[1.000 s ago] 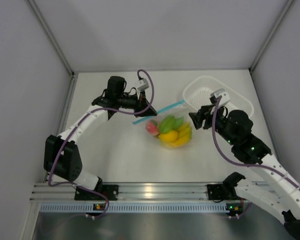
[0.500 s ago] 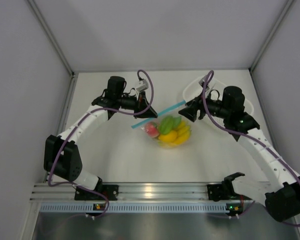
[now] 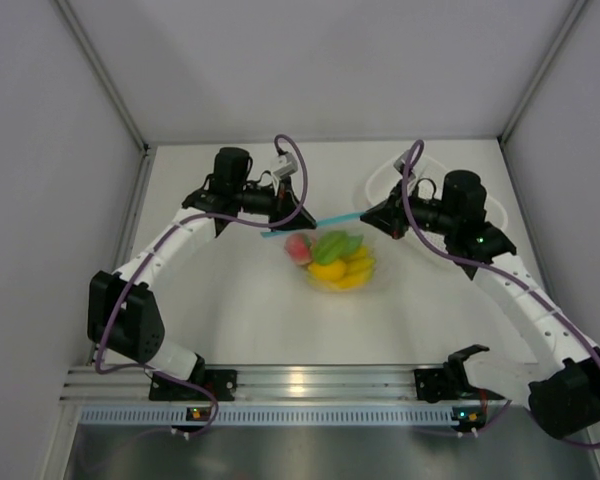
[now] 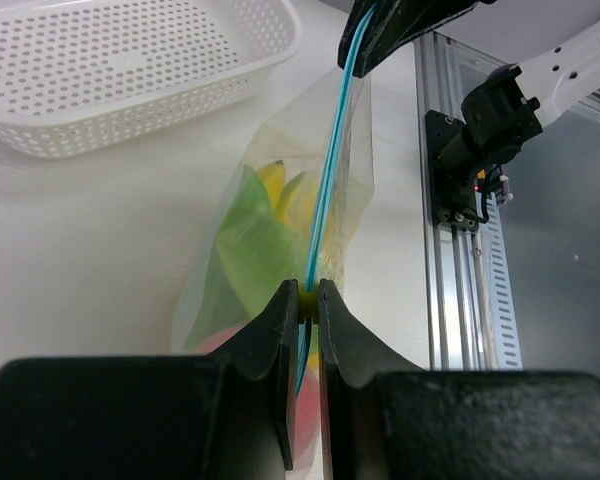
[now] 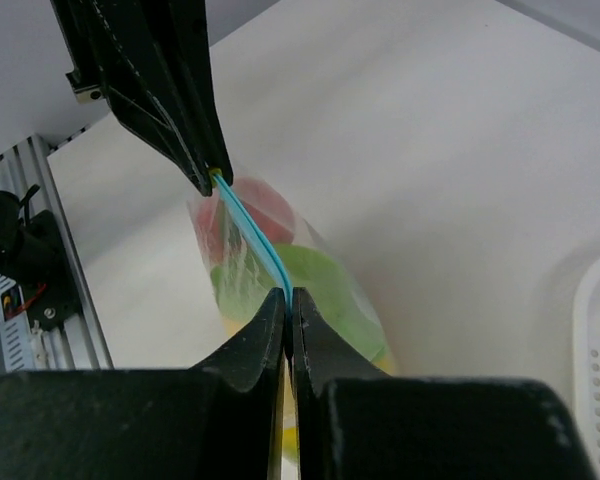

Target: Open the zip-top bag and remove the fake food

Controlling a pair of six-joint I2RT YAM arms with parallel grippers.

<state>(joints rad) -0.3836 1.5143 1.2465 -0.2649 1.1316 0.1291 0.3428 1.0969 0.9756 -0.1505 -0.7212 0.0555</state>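
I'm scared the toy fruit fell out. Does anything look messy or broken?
Nothing stands out. The left gripper pinches the middle and the right gripper one end of the blue zip strip on the zip-top bag, with the fake food inside. No spill shows.

Lab bench, grey panel walls (image 3: 330, 60), aluminium rail (image 3: 300, 381)

Clear crinkly plastic zip-top bag (image 4: 352, 180): thin transparent film, glossy, creased.
Thin blue zip strip (image 4: 328, 190): smooth plastic, slight sheen.
Yellow, green and pink fake food (image 3: 335, 262): smooth moulded plastic, soft shine.
White perforated plastic basket (image 4: 110, 60): hard, semi-matt.
White table (image 3: 230, 300): smooth, matt.
Silver metal rail (image 3: 300, 380): ribbed, reflective.
Jaws of left gripper (image 4: 305, 292) and right gripper (image 5: 288, 296): black, matt, smooth.
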